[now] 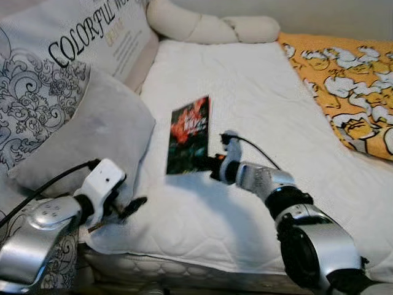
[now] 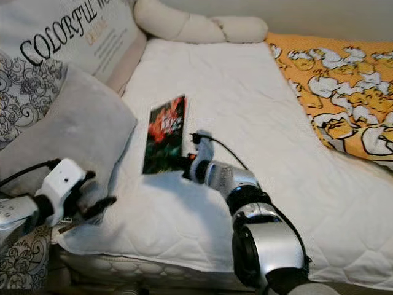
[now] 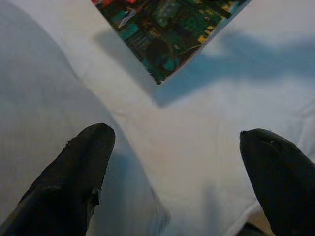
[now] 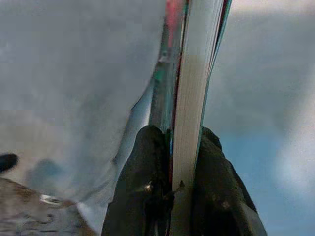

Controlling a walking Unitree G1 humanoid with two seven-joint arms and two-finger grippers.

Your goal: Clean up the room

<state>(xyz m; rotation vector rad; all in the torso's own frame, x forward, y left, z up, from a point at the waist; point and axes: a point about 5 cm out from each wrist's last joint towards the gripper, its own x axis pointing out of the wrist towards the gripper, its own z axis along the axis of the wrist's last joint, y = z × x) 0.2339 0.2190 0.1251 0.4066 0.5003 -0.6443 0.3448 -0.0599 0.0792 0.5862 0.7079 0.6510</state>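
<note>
Book [image 1: 188, 136] pinched in right gripper [image 1: 216, 166]

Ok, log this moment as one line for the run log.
right gripper: shut on book | left gripper: open above white mattress pad

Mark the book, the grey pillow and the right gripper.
book [image 1: 189, 136], left eye view, middle of its dark flowered cover.
grey pillow [image 1: 101, 132], left eye view, its plain face.
right gripper [image 4: 172, 172], right wrist view, between fingertips clamping the book's edge.

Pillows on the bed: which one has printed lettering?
The large pillow at the robot's far left, reading "COLORFUL"; the grey pillow and cream bolster are plain.
</note>
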